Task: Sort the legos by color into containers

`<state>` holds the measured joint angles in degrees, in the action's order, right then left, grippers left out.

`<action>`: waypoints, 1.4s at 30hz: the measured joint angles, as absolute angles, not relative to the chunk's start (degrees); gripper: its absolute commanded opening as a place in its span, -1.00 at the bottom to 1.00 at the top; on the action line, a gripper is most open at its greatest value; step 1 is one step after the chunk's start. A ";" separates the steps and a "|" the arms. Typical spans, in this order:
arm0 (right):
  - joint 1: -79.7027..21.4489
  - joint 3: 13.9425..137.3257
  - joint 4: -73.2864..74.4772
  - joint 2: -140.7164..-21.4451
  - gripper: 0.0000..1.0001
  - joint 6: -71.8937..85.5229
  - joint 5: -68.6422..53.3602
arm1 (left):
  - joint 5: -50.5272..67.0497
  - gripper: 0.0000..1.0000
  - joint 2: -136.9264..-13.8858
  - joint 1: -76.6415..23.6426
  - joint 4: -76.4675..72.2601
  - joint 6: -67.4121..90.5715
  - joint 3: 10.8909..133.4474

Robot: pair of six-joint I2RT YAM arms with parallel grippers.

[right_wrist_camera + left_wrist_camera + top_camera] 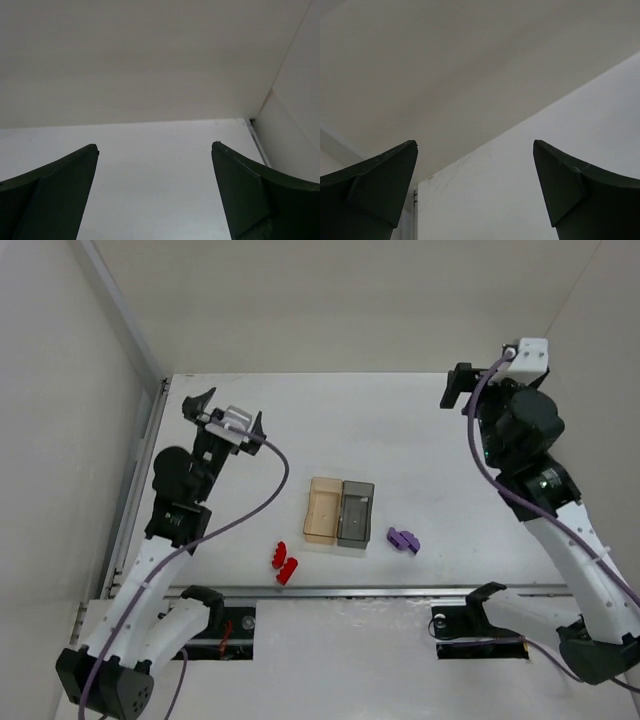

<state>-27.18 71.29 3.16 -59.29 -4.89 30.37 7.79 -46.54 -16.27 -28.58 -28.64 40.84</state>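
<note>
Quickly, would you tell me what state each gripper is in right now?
Left gripper: open, holding nothing.
Right gripper: open, holding nothing.

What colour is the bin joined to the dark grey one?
The bin is opaque tan, clearest in the top external view.

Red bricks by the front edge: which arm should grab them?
Probably left. The red bricks lie left of the bins, on the left arm's side, and its end effector is open and empty.
</note>
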 measured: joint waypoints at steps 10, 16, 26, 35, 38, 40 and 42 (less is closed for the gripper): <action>-22.90 63.16 46.35 -75.92 1.00 17.78 11.05 | 8.71 0.98 -59.13 -25.56 9.17 -23.92 46.26; -22.94 55.27 56.51 -68.66 0.32 24.86 6.00 | 6.52 0.98 -54.46 -29.04 12.05 -20.43 43.42; -27.94 53.93 58.06 -75.59 0.25 30.52 5.39 | 0.67 0.98 -52.18 -29.15 8.84 -17.63 42.41; -34.79 54.78 58.81 -89.38 0.35 31.70 7.84 | -2.55 0.98 -51.88 -29.17 7.49 -17.41 41.58; -34.81 56.93 59.42 -93.45 0.35 31.62 9.93 | -3.25 0.98 -51.88 -29.15 6.59 -17.39 41.58; -34.81 58.39 59.37 -95.04 0.32 31.16 11.07 | -3.55 0.98 -51.88 -29.17 6.17 -17.43 41.58; -34.81 59.61 59.18 -96.25 0.30 30.55 11.64 | -3.79 0.98 -51.88 -29.17 5.80 -17.43 41.58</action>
